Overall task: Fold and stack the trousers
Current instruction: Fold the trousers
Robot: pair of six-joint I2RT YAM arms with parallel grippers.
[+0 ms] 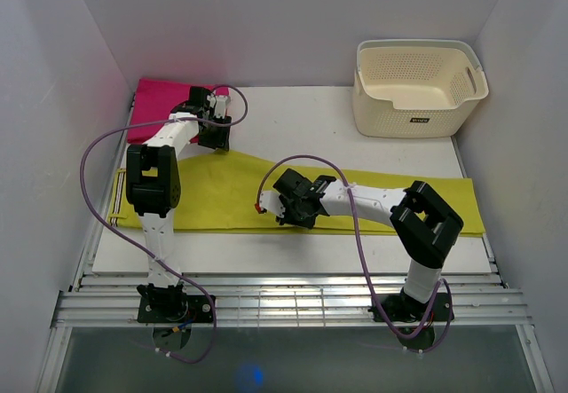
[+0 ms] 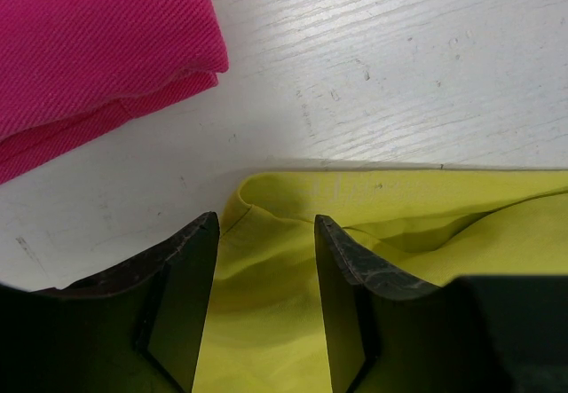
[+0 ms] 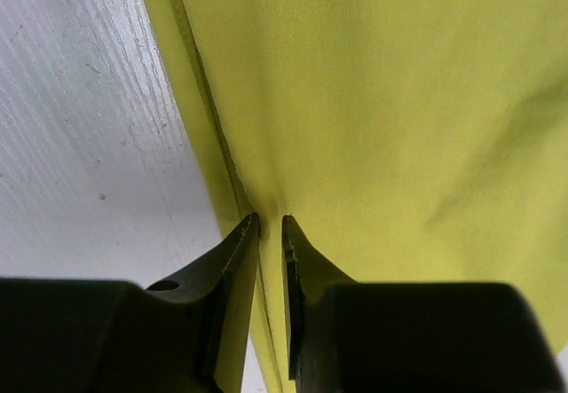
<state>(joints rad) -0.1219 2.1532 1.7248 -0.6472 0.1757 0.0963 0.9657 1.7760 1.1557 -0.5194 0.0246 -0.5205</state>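
The yellow-green trousers lie flat in a long strip across the white table, running from the left edge to the right. My left gripper hovers at a point that juts from their far edge, next to the pink cloth. In the left wrist view that gripper is open, and the trousers' jutting point lies in the wide gap between its fingers. My right gripper is at the near edge of the trousers, around the middle. In the right wrist view it is shut on the trousers' edge, and the fabric puckers at the tips.
A folded magenta-pink cloth lies at the back left, close to the left gripper, and also shows in the left wrist view. A cream perforated basket stands at the back right. White walls enclose the table on three sides.
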